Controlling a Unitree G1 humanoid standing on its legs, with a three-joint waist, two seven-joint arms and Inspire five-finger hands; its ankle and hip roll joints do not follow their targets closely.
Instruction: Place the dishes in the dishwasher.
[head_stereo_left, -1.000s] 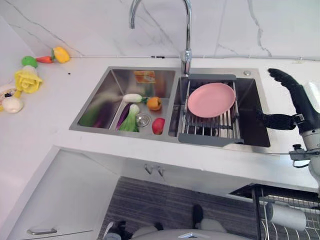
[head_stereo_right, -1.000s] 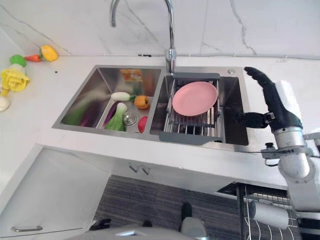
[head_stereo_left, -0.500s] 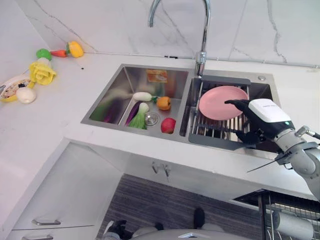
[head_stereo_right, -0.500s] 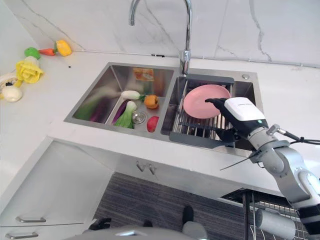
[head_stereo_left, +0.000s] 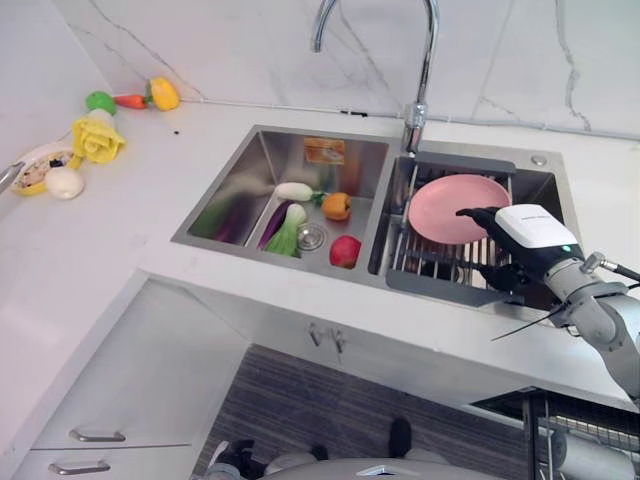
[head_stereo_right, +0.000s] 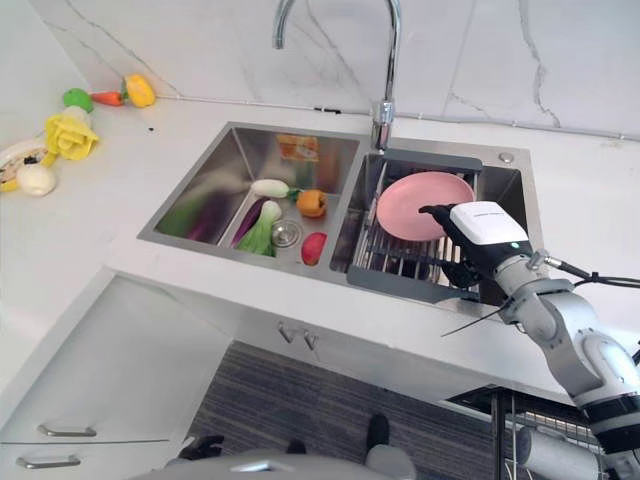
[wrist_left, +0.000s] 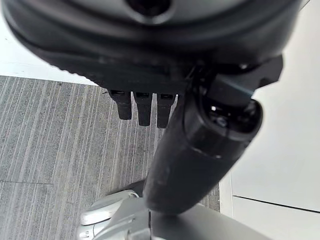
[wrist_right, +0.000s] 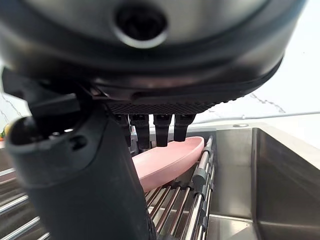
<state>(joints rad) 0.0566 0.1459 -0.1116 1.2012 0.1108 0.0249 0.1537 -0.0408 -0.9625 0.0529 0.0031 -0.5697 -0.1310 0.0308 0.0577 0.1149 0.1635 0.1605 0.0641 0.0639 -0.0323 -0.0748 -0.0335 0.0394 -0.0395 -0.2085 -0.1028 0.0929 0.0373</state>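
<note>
Now the pink plate (head_stereo_left: 457, 208) lies on the grey drying rack (head_stereo_left: 440, 272) that spans the right basin of the steel sink (head_stereo_left: 250, 170), tipped a little so its far rim sits higher than its near one. The right hand (head_stereo_left: 527, 235) reaches in from the right, over the near right edge of the plate; its dark fingers (head_stereo_left: 472, 212) are stretched out straight above the plate's rim and its thumb (head_stereo_left: 503, 275) hangs lower, over the rack's bars, so the hand is open and holds nothing. In the right wrist view the fingertips (wrist_right: 161, 132) sit just over the plate's (wrist_right: 167, 160) upper face; whether they touch it I cannot tell.

The left basin holds toy vegetables near the drain: a white radish (head_stereo_left: 294, 190), an orange pepper (head_stereo_left: 338, 205), a green leafy one (head_stereo_left: 288, 232) and a red one (head_stereo_left: 345, 250). A curved tap (head_stereo_left: 417, 105) stands behind the divide between the basins. On the white bench (head_stereo_left: 130, 220) at far left lie a yellow flower (head_stereo_left: 97, 140), a white bulb (head_stereo_left: 65, 182) and, against the marble wall, a small row of green, red and yellow toy pieces (head_stereo_left: 135, 98).

The left hand (wrist_left: 145, 107) shows in its own wrist view above grey striped floor (wrist_left: 55, 135), fingers straight and holding nothing.
</note>
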